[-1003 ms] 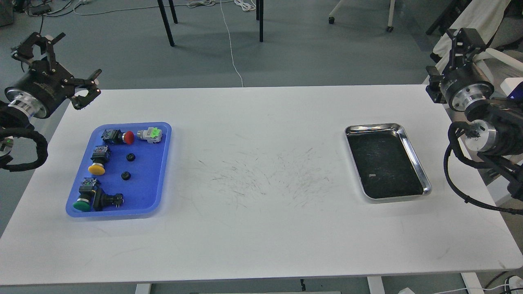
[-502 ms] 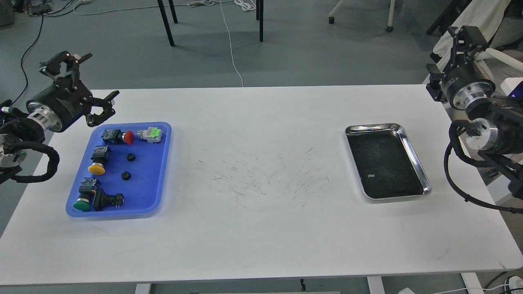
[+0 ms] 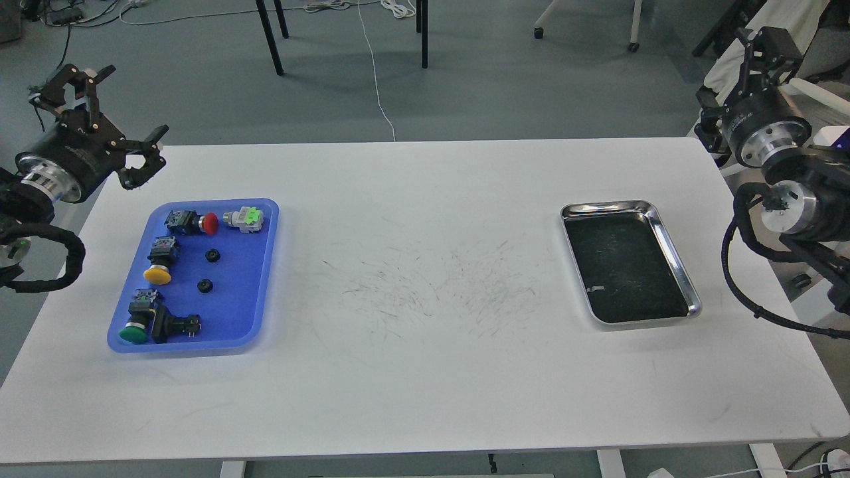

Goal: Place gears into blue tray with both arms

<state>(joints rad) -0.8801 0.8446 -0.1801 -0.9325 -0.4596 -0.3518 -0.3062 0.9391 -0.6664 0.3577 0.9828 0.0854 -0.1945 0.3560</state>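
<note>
Holding my left gripper [image 3: 109, 113] wide and empty off the table's far left corner, I see both gears [image 3: 212, 255] already lying in the blue tray [image 3: 259, 279], at about five o'clock from that gripper. My left arm is far nearer them; my right gripper [image 3: 764, 56] hangs well apart past the far right edge, end-on, so I cannot tell its spread. The gears have no long axis, being round, and lie one nearer me than the other. I count two gears, five pushbutton switches [image 3: 191, 222] around them, one blue tray and one steel tray [image 3: 671, 255] holding no parts. I judge the placing done.
</note>
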